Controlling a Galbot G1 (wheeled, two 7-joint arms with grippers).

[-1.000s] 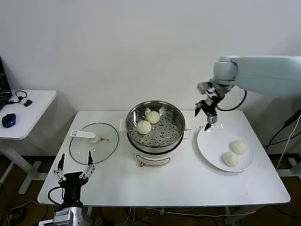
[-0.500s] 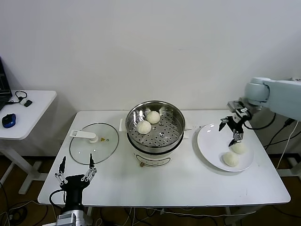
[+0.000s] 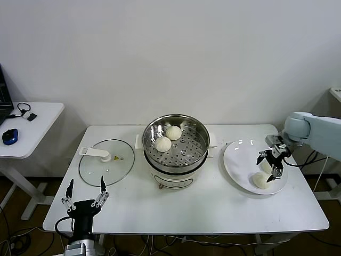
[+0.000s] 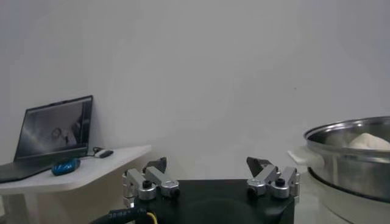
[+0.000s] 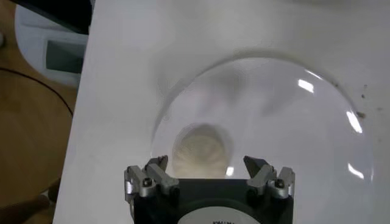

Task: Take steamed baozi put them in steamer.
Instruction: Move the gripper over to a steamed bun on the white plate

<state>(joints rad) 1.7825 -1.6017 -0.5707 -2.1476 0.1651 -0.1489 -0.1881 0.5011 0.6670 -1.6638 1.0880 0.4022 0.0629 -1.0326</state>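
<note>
the right gripper (image 3: pixel 271 167) has swung away from beside the round shiny stainless-steel steamer (image 3: pixel 176 141) on its white base and come down over the round white plate (image 3: pixel 238 162) at the right end of the white surface (image 3: pixel 213 208), where it now hangs just above the two small off-white steamed baozi still waiting there. its jaws stand wide apart with nothing between them, and the right wrist view looks straight down past them onto one baozi on the plate (image 5: pixel 201 146), framed between the two tips, so the approach looks well lined up. the nearer baozi on the plate (image 3: pixel 260 180) sits just below the gripper; the other is mostly hidden behind it. two more baozi rest on the perforated tray inside the steamer, one at the left (image 3: pixel 162 144) and one toward the back (image 3: pixel 172 132), so the task looks about half done. this is the reach for a third pickup: lowering further and closing gently seems to be what remains. the flat round glass lid with a white handle (image 3: pixel 106 161) lies well clear on the left. the left gripper (image 3: pixel 85 198) is parked high at the front left edge, jaws apart and empty.
</note>
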